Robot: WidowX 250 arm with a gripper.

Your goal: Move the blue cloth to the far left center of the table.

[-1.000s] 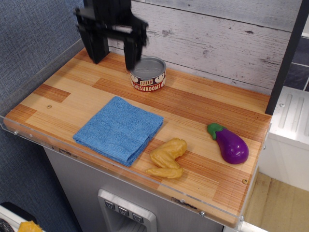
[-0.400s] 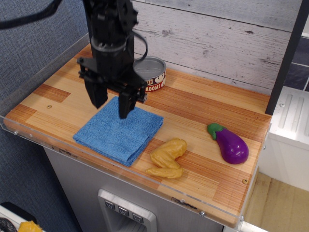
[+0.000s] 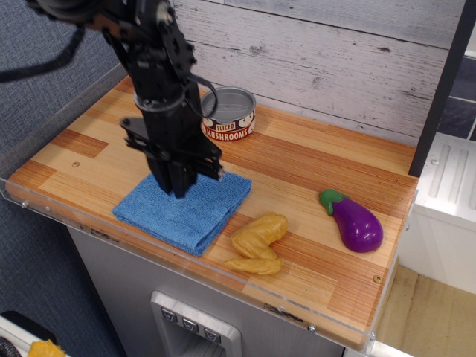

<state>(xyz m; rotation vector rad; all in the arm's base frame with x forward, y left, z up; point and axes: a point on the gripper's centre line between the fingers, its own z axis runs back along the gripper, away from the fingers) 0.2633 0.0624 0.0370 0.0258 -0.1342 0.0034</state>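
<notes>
Claw [image 3: 175, 187] closing above blue cloth [image 3: 184, 208], can [image 3: 228, 114] labelled "MUSHROOMS"

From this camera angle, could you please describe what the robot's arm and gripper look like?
The arm is matte black throughout, built of chunky, blocky segments with a ribbed section near the wrist. A thin black cable loops out beside it. The gripper is also black, with two straight, narrow fingers. No logos or coloured markings are visible.
</notes>
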